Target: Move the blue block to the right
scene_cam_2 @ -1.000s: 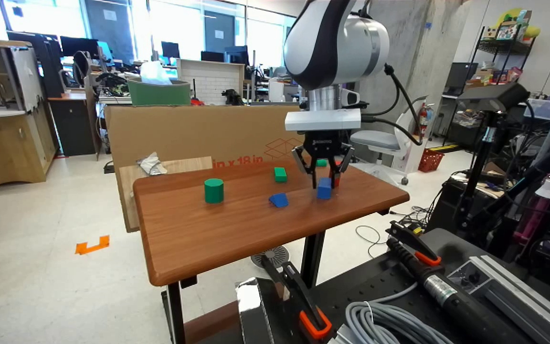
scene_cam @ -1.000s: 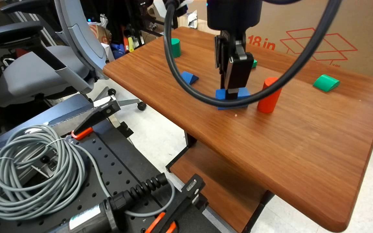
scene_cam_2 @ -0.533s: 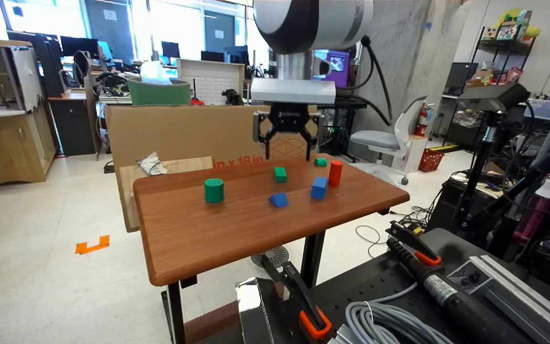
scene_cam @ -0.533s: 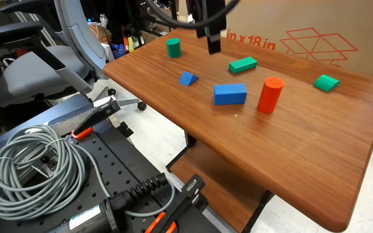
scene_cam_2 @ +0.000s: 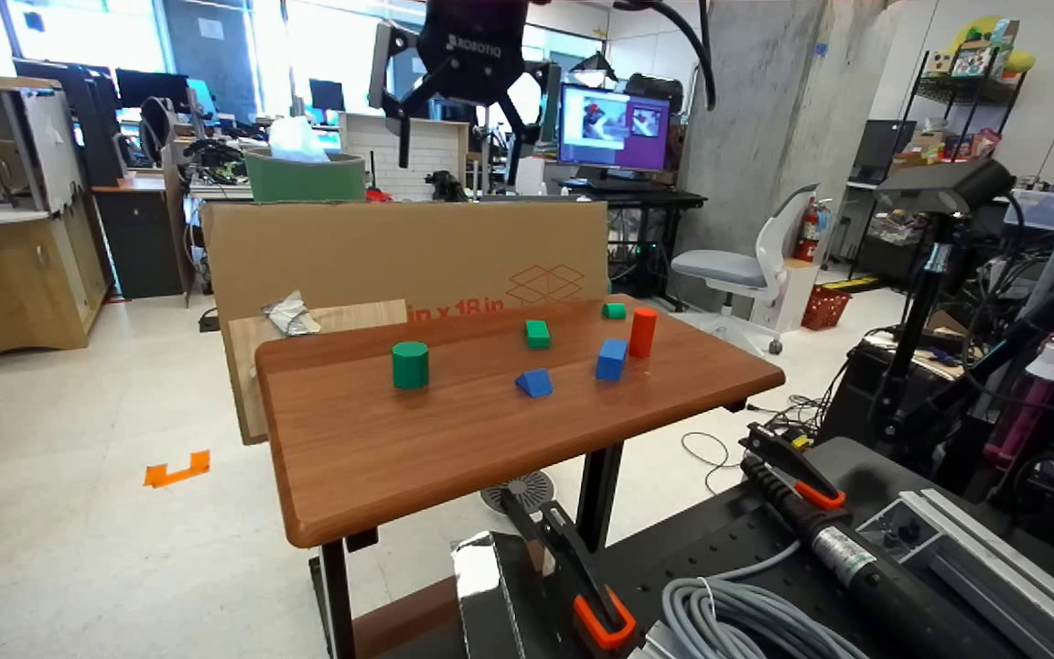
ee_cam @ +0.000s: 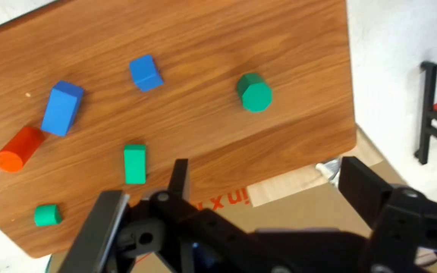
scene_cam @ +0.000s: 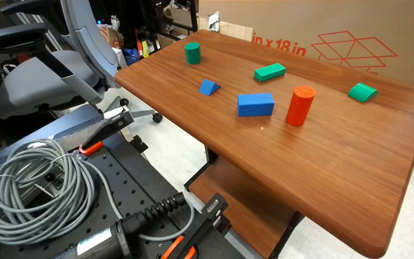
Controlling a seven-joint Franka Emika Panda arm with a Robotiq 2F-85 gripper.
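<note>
The elongated blue rectangular block lies on the brown wood-grain table, just beside the upright red cylinder. The black end effector hangs well above, released, spread wide.

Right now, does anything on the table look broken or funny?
Nothing looks broken. The red cylinder stands upright and the blue block lies flat, with a gap between them. One odd thing: a speck near them, pale against the brown table. I can't tell what it is.
</note>
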